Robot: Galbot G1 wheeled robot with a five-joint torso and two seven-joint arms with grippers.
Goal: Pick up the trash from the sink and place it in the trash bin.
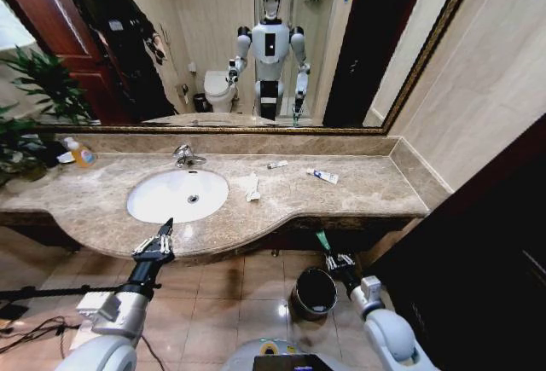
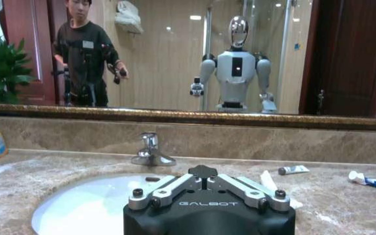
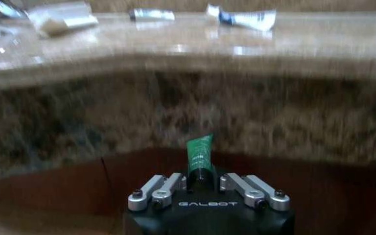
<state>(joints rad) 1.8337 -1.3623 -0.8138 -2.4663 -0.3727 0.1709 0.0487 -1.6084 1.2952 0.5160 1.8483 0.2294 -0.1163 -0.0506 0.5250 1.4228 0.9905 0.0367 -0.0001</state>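
Observation:
My right gripper (image 1: 327, 250) is shut on a tiny green tube (image 1: 322, 240), held below the countertop's front edge and just above the right rim of the dark trash bin (image 1: 312, 294) on the floor. The right wrist view shows the green tube (image 3: 199, 152) standing up out of the gripper (image 3: 201, 177). My left gripper (image 1: 165, 231) hovers shut and empty at the front edge of the white sink (image 1: 177, 194). On the counter to the right of the basin lie a crumpled white tissue (image 1: 251, 187), a small white tube (image 1: 277, 165) and a white-and-blue toothpaste tube (image 1: 323, 176).
A chrome faucet (image 1: 186, 156) stands behind the basin. An orange soap bottle (image 1: 81, 153) and a plant (image 1: 26, 115) are at the counter's left end. A mirror runs along the wall. A dark cabinet (image 1: 486, 252) stands to the right of the bin.

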